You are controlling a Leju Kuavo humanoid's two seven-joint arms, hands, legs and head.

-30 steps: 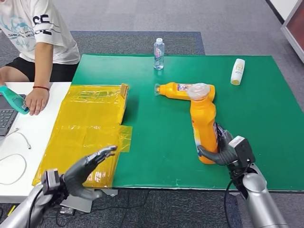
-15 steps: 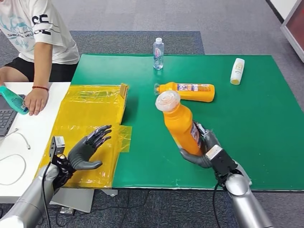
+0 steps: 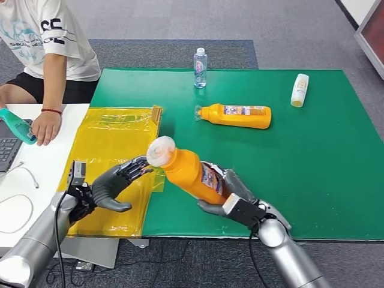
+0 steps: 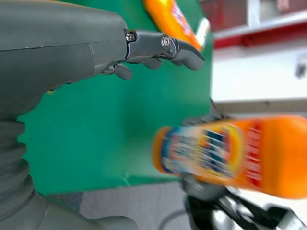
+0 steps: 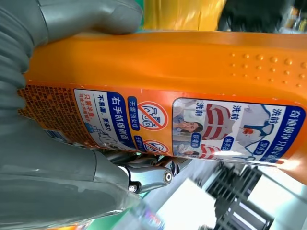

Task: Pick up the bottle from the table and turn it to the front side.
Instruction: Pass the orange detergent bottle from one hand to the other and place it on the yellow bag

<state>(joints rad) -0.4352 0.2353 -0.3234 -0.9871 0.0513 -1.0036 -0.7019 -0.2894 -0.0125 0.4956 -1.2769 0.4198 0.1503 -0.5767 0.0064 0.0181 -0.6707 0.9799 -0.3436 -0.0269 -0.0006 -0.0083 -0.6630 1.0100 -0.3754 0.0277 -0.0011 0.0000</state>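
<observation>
My right hand (image 3: 226, 193) grips an orange bottle (image 3: 192, 173) by its lower body and holds it in the air, tilted, its white cap (image 3: 160, 150) pointing to the left over the edge of the green mat (image 3: 317, 156). The right wrist view shows the bottle's printed label (image 5: 188, 125) with my thumb (image 5: 90, 14) pressed on the orange side. My left hand (image 3: 115, 183) is open above the yellow plastic sheet (image 3: 108, 156), fingers stretched toward the cap. The same bottle (image 4: 231, 151) hangs blurred in front of my left fingers (image 4: 163, 48) in the left wrist view.
A second orange bottle (image 3: 235, 115) lies on the mat further back. A small clear water bottle (image 3: 200, 67) stands at the far edge, a white bottle (image 3: 300, 90) lies at the far right. A person (image 3: 47, 42) sits at the left with a hand on the white table (image 3: 27, 174).
My right hand has carried the bottle left and tipped it further, from nearly upright to a slant. My left hand has moved forward and right toward the cap.
</observation>
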